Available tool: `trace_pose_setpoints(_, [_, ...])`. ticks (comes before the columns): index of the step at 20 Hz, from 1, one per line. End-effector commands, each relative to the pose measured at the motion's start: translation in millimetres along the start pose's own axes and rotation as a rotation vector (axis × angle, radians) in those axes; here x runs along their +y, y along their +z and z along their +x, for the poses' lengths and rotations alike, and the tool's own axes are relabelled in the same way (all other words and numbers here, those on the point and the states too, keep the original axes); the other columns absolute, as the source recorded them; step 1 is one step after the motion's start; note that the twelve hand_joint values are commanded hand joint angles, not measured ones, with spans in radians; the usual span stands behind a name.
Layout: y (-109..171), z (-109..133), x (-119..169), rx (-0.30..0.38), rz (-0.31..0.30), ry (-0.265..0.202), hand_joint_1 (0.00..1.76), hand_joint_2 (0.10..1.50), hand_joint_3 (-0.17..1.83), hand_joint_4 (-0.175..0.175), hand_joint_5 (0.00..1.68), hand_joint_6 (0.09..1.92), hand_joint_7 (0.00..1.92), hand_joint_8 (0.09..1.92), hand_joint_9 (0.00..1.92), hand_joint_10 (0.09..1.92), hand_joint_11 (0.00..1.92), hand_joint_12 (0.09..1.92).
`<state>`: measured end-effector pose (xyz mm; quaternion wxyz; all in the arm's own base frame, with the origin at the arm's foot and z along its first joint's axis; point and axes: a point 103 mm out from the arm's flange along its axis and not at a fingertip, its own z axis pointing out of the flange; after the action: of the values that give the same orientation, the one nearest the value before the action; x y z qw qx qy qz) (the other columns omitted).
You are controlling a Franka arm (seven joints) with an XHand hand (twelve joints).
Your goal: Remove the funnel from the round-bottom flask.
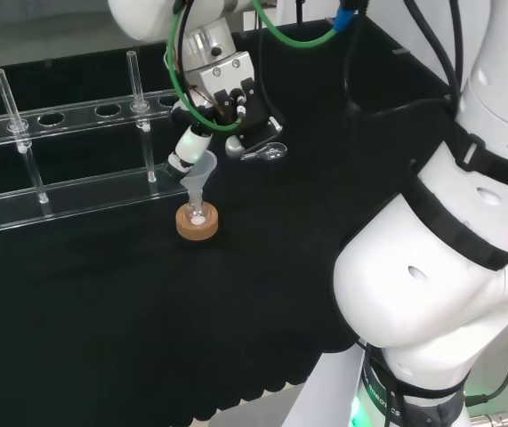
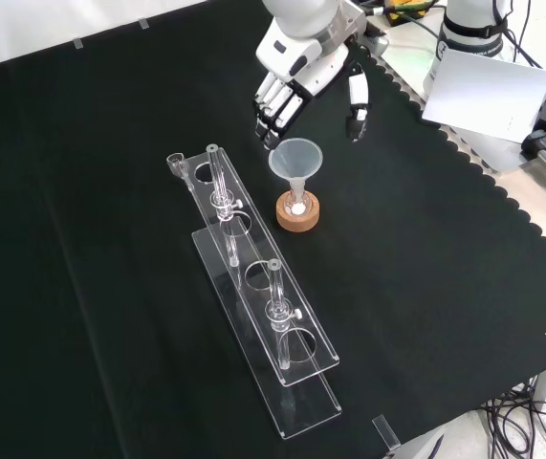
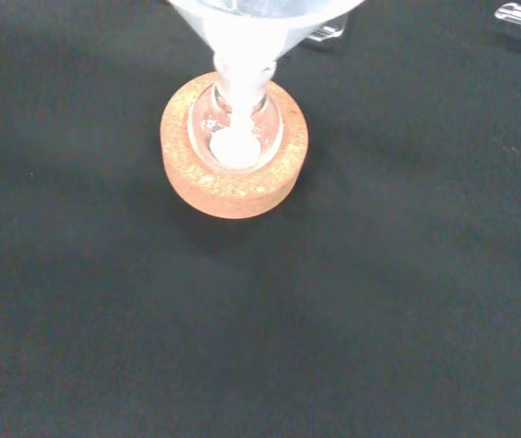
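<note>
Black cloth bears flask on cork ring, funnel; robot hand released above.

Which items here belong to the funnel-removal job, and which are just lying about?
Job:
- funnel, stem down in the flask
- round-bottom flask, some white material at its bottom
- cork ring stand under it
- hand, fingers relaxed, beside the funnel's rim

Lying about:
- clear tube rack with upright tubes
- small clear piece on the cloth beyond the hand, head view

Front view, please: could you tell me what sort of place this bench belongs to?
Probably a chemistry lab: a funnel sits in a round-bottom flask on a cork ring, beside a clear test-tube rack.
</note>
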<state>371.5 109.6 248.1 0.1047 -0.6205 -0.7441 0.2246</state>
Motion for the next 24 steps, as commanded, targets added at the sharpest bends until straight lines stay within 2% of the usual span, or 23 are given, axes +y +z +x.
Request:
trace_pose_setpoints(1, [5,10,12,-0.036,0.035,-0.023,0.52,0.67,0.25,0.03,0.09,0.09,0.0,0.45,0.12,0.79,0.26,1.45])
trace_pose_setpoints(6, [10,7,22,-0.053,0.066,-0.029,0.52,0.68,0.23,0.042,0.04,0.09,0.0,0.23,0.02,0.82,0.24,1.48])
trace_pose_setpoints(9, [12,3,25,-0.083,0.08,-0.047,0.53,0.68,0.22,0.051,0.01,0.09,0.0,0.1,0.0,0.73,0.2,1.5])
trace_pose_setpoints(12, [15,1,28,-0.084,0.085,-0.046,0.53,0.67,0.21,0.059,0.0,0.09,0.0,0.09,0.0,0.64,0.18,1.53])
trace_pose_setpoints(14, [14,8,31,-0.093,0.098,-0.054,0.53,0.67,0.2,0.062,0.0,0.09,0.0,0.09,0.0,0.63,0.17,1.53])
trace_pose_setpoints(17, [19,6,33,-0.065,0.075,-0.067,0.53,0.66,0.19,0.073,0.0,0.09,0.01,0.09,0.0,0.67,0.17,1.55])
trace_pose_setpoints(20, [20,5,35,-0.079,0.049,-0.074,0.57,0.66,0.18,0.086,0.0,0.09,0.01,0.09,0.0,0.71,0.18,1.56])
trace_pose_setpoints(24, [21,5,36,-0.105,0.039,-0.073,0.66,0.67,0.18,0.086,0.01,0.09,0.05,0.09,0.0,0.85,0.21,1.55])
